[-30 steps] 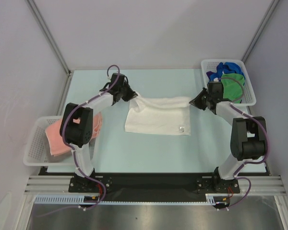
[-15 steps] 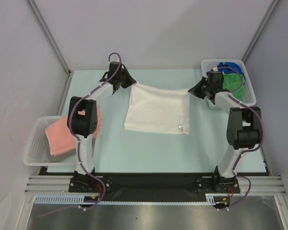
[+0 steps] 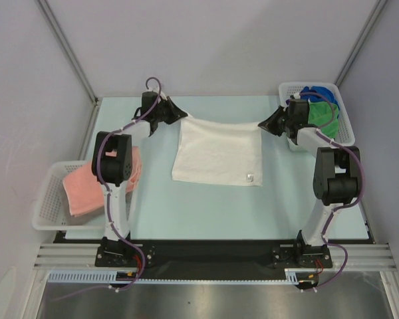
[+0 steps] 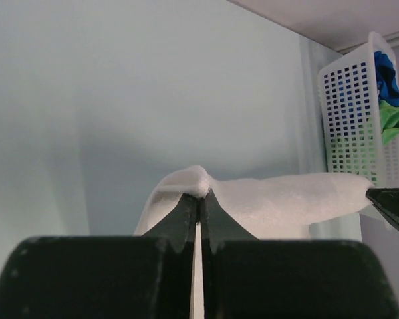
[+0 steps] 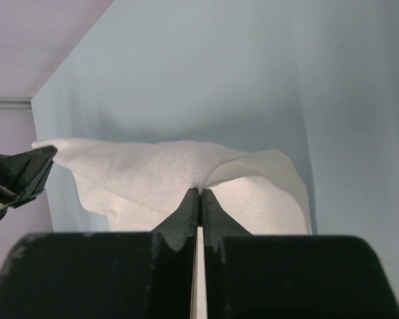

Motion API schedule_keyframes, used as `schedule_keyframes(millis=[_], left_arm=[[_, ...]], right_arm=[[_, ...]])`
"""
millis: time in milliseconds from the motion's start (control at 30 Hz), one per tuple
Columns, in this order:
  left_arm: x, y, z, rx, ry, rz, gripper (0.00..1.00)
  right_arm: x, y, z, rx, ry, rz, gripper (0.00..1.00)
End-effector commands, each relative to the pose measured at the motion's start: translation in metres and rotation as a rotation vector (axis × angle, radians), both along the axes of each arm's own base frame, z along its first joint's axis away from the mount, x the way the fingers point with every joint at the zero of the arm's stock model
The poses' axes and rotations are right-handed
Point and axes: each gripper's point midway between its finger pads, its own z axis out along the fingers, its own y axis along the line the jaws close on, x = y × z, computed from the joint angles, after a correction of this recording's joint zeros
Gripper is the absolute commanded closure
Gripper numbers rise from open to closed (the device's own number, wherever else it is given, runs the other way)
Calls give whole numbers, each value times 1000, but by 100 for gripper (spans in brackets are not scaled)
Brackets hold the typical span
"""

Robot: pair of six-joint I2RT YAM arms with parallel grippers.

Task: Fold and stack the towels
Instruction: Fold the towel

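The white towel (image 3: 218,154) was spread out on the pale bench (image 3: 199,206), with its near edge lying flat and its two far corners raised off the surface. The far left corner was pinched in the left end effector (image 3: 179,114), whose jaws were closed tight on the cloth. The far right corner was gripped in the same way by the right end effector (image 3: 265,125), its jaws likewise closed on the fabric. The far edge was stretched between the two. A small tag (image 3: 251,177) was seen by the towel's near right corner. At the far right of the bench, a blue towel (image 3: 317,94) and a green towel (image 3: 326,113) were bunched together in a white lattice basket (image 3: 348,136). At the left side, a salmon pink towel (image 3: 85,189) was laid in a second lattice basket (image 3: 46,203), partly hidden by the left arm (image 3: 113,166).
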Motion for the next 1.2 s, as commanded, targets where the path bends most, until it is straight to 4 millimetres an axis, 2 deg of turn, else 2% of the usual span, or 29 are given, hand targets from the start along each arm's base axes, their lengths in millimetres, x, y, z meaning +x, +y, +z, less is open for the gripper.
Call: schedule_keyframes(millis=[0, 67, 100, 133, 167, 200, 233, 267, 333, 400, 467, 500, 567, 633, 700, 767, 800, 833, 900, 967, 1000, 1033, 1067, 1167], left_arm=[[11, -7, 38, -46, -137, -31, 100], [15, -7, 19, -56, -65, -8, 96], [19, -7, 20, -60, -65, -1, 94], [19, -7, 17, -75, -51, 12, 83], [21, -7, 21, -87, -74, 21, 78], [17, -6, 15, -88, -63, 29, 73], [16, -6, 21, -88, -81, 32, 66], [16, -6, 38, -90, -136, 29, 61], [12, -4, 45, -47, -171, 31, 56], [4, -1, 64, -30, -220, 32, 56], [-3, 0, 73, -16, -233, 36, 56], [-13, -1, 79, -11, -244, 28, 57], [-25, -5, 78, 4, -235, 16, 60], [-42, -19, 76, 9, -239, -23, 62], [-55, -37, 66, 9, -214, -75, 62], [-60, -50, 35, 35, -133, -118, 65], [-58, -56, 30, 54, -115, -121, 66], [-61, -55, 2, 77, -33, -112, 66], [-55, -39, -22, 108, 61, -12, 64], [-56, -19, -59, 176, 167, 83, 64], [-48, -13, -62, 197, 188, 128, 64], [-60, -3, -79, 245, 277, 148, 65], [-57, 10, -88, 297, 297, 213, 66], [-63, 39, -98, 337, 354, 341, 66]], right_arm=[[14, 2, 9, 11, -73, 23, 100], [17, 3, 9, 17, -78, 23, 100], [18, 3, 6, 17, -78, 22, 100], [19, 3, 4, 20, -77, 21, 100], [21, 4, 6, 23, -86, 25, 100], [22, 3, 1, 26, -79, 23, 100], [23, 5, 0, 28, -80, 27, 100], [27, 5, 2, 29, -87, 28, 100], [30, 6, -2, 35, -82, 30, 100], [33, 7, 0, 41, -88, 30, 100], [35, 6, -2, 45, -85, 30, 100], [36, 6, -1, 47, -87, 28, 100], [37, 7, -1, 47, -87, 28, 100], [38, 7, 0, 47, -84, 28, 100], [39, 5, 1, 44, -86, 27, 100], [39, 5, 0, 40, -82, 26, 100], [39, 4, -1, 38, -83, 25, 100], [38, 4, -1, 36, -79, 24, 100], [38, 1, -2, 35, -77, 23, 100], [37, 0, -5, 34, -71, 23, 100], [38, -3, -5, 34, -69, 19, 100], [37, -4, -5, 35, -68, 17, 100], [37, -7, -6, 36, -66, 13, 100], [35, -7, -6, 37, -62, 16, 100]])
